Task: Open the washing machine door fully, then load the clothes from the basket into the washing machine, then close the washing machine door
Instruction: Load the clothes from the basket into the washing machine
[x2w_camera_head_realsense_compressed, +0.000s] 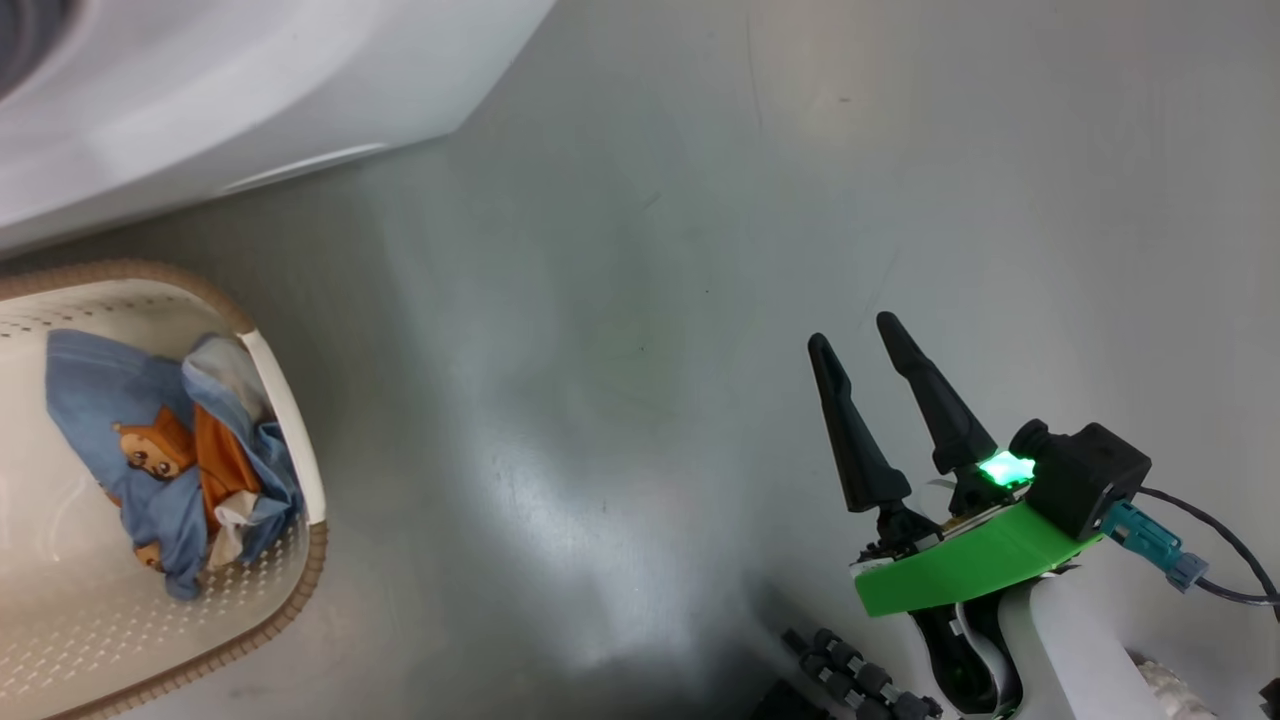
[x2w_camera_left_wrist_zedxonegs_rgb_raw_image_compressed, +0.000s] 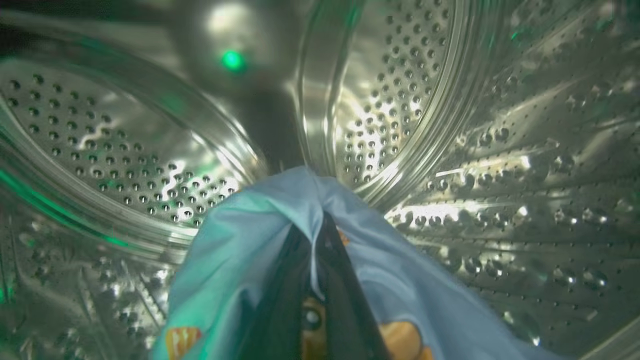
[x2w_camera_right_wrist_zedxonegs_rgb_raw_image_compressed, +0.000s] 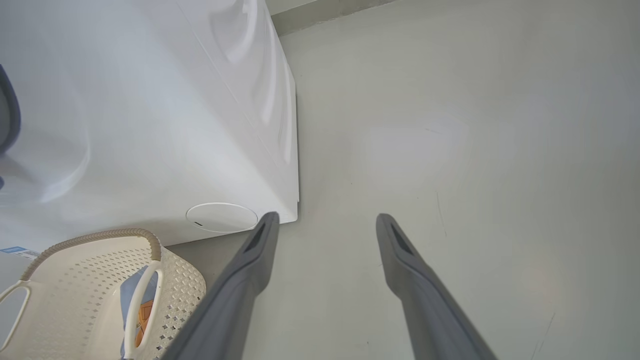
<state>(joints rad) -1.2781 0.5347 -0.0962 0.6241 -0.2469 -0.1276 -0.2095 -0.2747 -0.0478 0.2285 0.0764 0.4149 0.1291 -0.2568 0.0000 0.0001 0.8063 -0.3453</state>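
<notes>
A piece of the clothes (x2w_camera_left_wrist_zedxonegs_rgb_raw_image_compressed: 240, 260), light blue with orange print, hangs over my left jaws inside the steel drum (x2w_camera_left_wrist_zedxonegs_rgb_raw_image_compressed: 400, 100) of the washing machine (x2w_camera_head_realsense_compressed: 250, 90). My left jaws are clamped on it: a fold of the cloth is pinched between the two dark fingers (x2w_camera_left_wrist_zedxonegs_rgb_raw_image_compressed: 345, 300). The fold's ridge runs along the fingers and points deeper into the drum. From that ridge the fabric falls away on both sides toward the bottom of the left wrist view. A green glint (x2w_camera_left_wrist_zedxonegs_rgb_raw_image_compressed: 232, 60) reflects off the perforated metal ahead.

The rest of the clothes lie bunched in the basket (x2w_camera_head_realsense_compressed: 300, 590), pressed against its handle end. The bundle's long axis runs along that end wall, and a bear print faces up. The basket stands on the floor (x2w_camera_head_realsense_compressed: 640, 350) just in front of the washing machine. Its long axis runs off the left edge of the head view. In the right wrist view it sits below the machine's round cap (x2w_camera_right_wrist_zedxonegs_rgb_raw_image_compressed: 221, 217), with a corner of the blue label (x2w_camera_right_wrist_zedxonegs_rgb_raw_image_compressed: 15, 251) just beside it.

My right jaws are open, their fingers (x2w_camera_head_realsense_compressed: 855, 440) spread apart above the floor, well apart from the basket. They point up the head view and lean a little left. A green light (x2w_camera_head_realsense_compressed: 1005, 467) glows at their base, above a green bracket (x2w_camera_head_realsense_compressed: 950, 570).
</notes>
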